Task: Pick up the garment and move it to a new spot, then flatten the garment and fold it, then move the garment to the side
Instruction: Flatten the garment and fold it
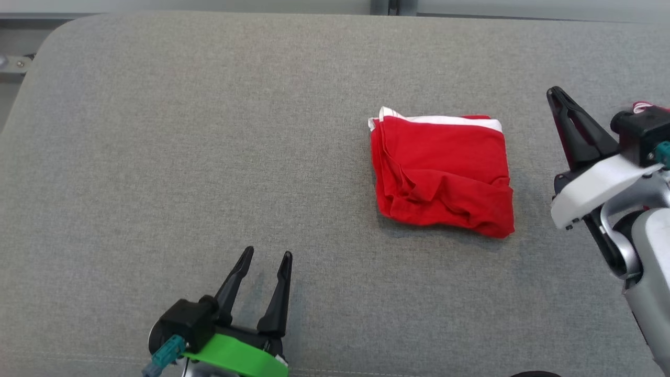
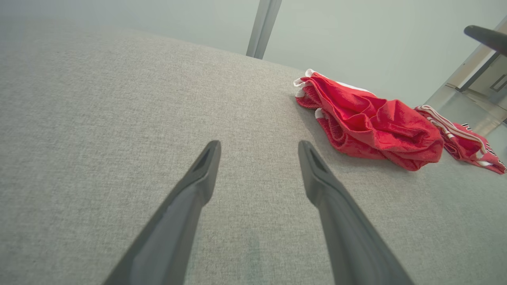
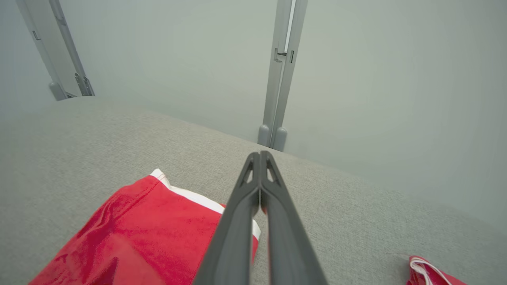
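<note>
The garment (image 1: 442,173) is red with a white band along its far edge. It lies folded into a rough square on the grey fabric surface (image 1: 209,131), right of centre. My left gripper (image 1: 268,253) stands open near the front edge, well to the garment's left, with nothing between its fingers (image 2: 259,144). My right gripper (image 1: 556,93) is shut and empty, just right of the garment. In the right wrist view its closed tips (image 3: 259,154) point past the garment's (image 3: 150,233) white-edged corner. The left wrist view has the garment (image 2: 372,122) ahead to the right.
A second red piece of clothing with white stripes (image 2: 459,138) lies beyond the folded one, at the surface's right side (image 3: 431,273). Grey posts (image 3: 279,75) stand behind the far edge. Bare grey fabric stretches across the left half.
</note>
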### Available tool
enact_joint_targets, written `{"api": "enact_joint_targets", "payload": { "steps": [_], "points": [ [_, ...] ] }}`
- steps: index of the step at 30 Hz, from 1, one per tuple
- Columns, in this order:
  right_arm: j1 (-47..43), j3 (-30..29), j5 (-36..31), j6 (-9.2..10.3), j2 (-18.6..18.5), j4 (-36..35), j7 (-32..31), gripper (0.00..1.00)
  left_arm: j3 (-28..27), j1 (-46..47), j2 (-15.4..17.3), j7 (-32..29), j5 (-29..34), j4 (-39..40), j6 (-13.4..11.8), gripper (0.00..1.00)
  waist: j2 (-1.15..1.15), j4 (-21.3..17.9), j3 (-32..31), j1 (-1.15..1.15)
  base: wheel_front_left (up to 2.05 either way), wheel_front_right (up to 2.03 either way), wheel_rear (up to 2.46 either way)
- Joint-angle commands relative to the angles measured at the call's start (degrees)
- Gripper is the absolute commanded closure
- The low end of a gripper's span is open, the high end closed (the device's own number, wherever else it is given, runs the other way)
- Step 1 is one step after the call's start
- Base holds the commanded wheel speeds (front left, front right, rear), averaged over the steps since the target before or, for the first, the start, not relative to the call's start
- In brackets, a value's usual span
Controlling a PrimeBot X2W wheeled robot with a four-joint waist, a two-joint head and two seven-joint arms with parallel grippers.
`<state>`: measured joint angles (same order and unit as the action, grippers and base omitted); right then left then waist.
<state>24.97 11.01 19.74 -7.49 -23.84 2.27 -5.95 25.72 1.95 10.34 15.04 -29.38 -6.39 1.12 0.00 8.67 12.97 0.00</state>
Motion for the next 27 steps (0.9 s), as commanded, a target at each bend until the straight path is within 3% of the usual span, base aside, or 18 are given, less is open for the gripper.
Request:
{"api": "enact_joint_targets", "payload": {
  "steps": [1, 5, 10, 18, 27],
  "points": [
    [0.5, 1.6, -2.8, 0.02, -0.7, 2.9, 5.1, 1.0, 0.1, 2.2, -0.5, 0.1, 0.6, 0.4, 0.5, 0.0, 0.0, 2.4, 4.6, 0.0, 0.0, 0.0, 0.0],
    [2.0, 5.6, -6.7, 0.05, -1.0, 14.8, 18.0, 1.0, 0.7, 4.5, -1.7, 0.1, 2.0, 0.1, 1.4, 0.0, 0.0, 4.8, 7.5, 0.0, 0.0, 0.0, 0.0],
    [4.2, 7.3, -8.8, 0.05, 2.5, 25.5, 21.1, 1.0, -1.1, 4.3, -2.4, 0.1, 2.8, 0.0, 1.1, 0.0, 0.0, 6.1, 9.2, 0.0, 0.0, 0.0, 0.0],
    [3.0, 10.2, -12.5, 0.05, 6.8, 22.2, 21.1, 1.0, -2.9, 3.7, -3.0, 0.1, 4.4, -0.4, 2.0, 0.0, 0.0, 5.8, 9.6, 0.0, 0.0, 0.0, 0.0],
    [-0.3, 18.4, -14.0, 0.04, 9.0, 18.5, 21.1, 1.0, -4.3, 2.9, -3.9, 0.1, 5.5, -1.3, 3.0, 0.0, 0.0, 4.8, 7.7, 0.0, 0.0, 0.0, 0.0]
  ]
}}
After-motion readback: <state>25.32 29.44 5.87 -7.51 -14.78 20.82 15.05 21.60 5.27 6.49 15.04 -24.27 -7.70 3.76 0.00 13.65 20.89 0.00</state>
